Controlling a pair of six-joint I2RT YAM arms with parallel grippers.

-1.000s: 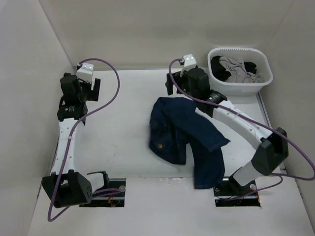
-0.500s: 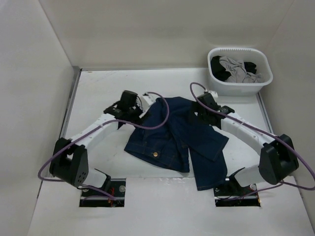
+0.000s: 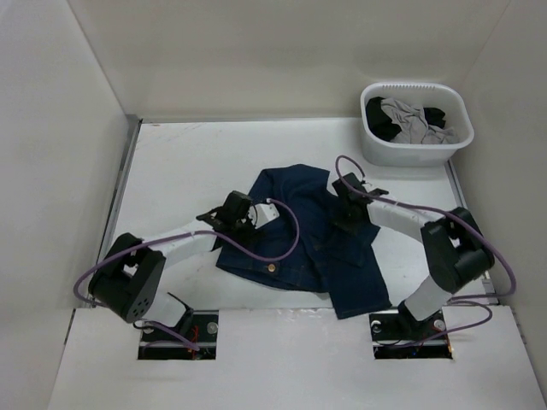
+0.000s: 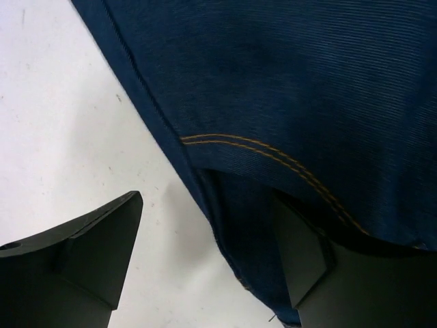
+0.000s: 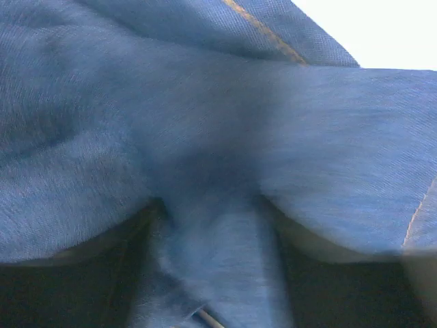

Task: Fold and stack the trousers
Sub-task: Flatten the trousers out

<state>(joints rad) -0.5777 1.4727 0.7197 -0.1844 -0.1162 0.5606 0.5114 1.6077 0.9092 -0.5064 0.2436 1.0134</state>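
The dark blue trousers [image 3: 299, 235] lie crumpled in the middle of the table, with a brass button [image 3: 271, 267] near their front left edge. My left gripper [image 3: 249, 213] sits low at their left edge. In the left wrist view the trousers [image 4: 287, 102] show orange stitching, and their hem runs between the spread fingers of my open left gripper [image 4: 205, 253], close to the right finger. My right gripper [image 3: 348, 212] presses into the cloth on the right side. In the right wrist view my right gripper [image 5: 218, 260] is closing on a bunched fold of the trousers [image 5: 205, 137].
A white basket [image 3: 402, 154] at the back right corner holds grey and black garments [image 3: 412, 120]. White walls enclose the table on the left, back and right. Purple cables loop over both arms.
Both arms have come in over the trousers. The left gripper slid along their left edge toward the front, still spread wide. The right gripper began closing on a fold of denim, and the cloth bunched up.
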